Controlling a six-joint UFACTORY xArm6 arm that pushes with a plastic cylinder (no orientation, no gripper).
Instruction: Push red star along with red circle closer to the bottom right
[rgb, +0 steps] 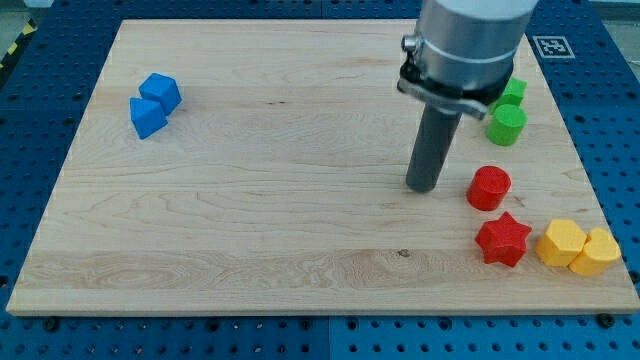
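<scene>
Two glossy red blocks, red circle above red star, sit right of my tip; no jaws.

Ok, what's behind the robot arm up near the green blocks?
Two green blocks sit there: a green cylinder in full view, and another green block above it, partly covered by the arm, so its shape is unclear. My tip rests left of the red circle.

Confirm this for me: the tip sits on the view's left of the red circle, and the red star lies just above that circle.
One error: in the camera view the red star lies just below the red circle, toward the view's bottom. My tip is indeed on the circle's left.
</scene>
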